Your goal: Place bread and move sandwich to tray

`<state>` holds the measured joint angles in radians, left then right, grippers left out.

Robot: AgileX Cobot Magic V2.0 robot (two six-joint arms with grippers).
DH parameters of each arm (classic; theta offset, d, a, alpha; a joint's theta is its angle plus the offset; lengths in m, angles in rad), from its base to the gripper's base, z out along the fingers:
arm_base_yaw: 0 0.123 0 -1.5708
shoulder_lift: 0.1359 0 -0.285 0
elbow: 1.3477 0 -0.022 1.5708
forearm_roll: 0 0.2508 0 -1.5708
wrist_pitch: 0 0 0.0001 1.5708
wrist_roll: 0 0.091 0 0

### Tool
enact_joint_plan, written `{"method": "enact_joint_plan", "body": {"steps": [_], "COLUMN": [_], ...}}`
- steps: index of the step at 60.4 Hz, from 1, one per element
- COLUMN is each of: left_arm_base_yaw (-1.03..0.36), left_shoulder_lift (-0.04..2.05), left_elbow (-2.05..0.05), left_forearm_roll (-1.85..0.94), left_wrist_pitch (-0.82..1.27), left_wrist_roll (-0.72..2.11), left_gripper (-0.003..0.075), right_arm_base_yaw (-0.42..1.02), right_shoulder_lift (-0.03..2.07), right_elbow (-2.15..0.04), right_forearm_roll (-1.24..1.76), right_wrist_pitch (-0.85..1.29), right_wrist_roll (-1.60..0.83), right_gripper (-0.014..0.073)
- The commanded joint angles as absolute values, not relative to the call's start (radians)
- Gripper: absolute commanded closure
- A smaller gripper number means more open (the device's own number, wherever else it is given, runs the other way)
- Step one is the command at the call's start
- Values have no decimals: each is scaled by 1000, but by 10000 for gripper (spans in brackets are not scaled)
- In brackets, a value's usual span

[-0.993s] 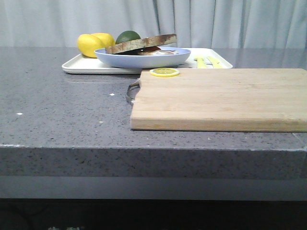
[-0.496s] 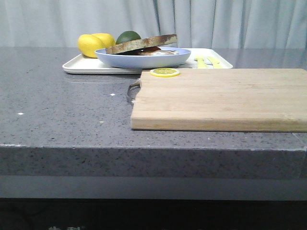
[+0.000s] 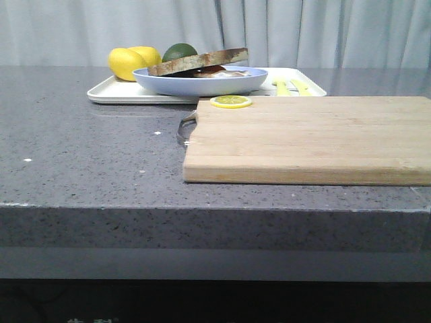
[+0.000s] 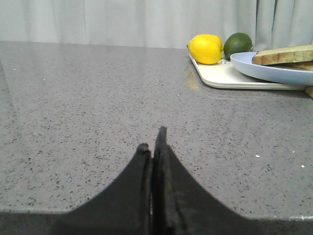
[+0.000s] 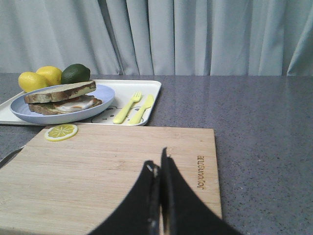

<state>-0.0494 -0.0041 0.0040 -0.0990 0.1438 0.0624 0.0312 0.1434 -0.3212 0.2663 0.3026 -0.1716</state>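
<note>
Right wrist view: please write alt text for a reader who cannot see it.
The closed right gripper hangs over a wooden cutting board bearing a lemon slice. Behind, a white tray holds the sandwich on a blue plate.

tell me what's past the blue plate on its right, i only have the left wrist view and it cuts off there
Observer: A wooden cutting board lies nearer the robot than the white tray, with a lemon slice on its far left corner.
Operator: is the sandwich on that board
Observer: No, the sandwich sits in the blue plate, which rests on the tray.
Operator: and the right gripper
Observer: The right gripper is shut and empty, its fingers pointing across the board.
</note>
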Motion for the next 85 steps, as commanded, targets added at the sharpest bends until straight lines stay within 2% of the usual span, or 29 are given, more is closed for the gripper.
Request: {"method": "enact_joint_plan", "body": {"steps": [1,58,70,85], "left_arm_base_yaw": [-57,-57,-57,-57], "left_shoulder_lift": [-27,-27,-27,-27], "left_elbow": [4,4,4,4], "left_forearm_roll": [-109,-109,-109,-109], "left_wrist_pitch": [52,52,52,52], "left_wrist_roll": [55,55,55,55], "left_gripper": [741,741,741,741], "right_arm_base_yaw": [25,25,25,25], "right_shoulder_lift": [152,152,135,5], "right_elbow": [-350,-343,-206,-10], "right_forearm_roll": [273,271,273,288], "right_wrist_pitch": [226,218,142,106], "right_wrist_roll": [-174,-174,-174,-174], "right_gripper": [650,650,650,650]}}
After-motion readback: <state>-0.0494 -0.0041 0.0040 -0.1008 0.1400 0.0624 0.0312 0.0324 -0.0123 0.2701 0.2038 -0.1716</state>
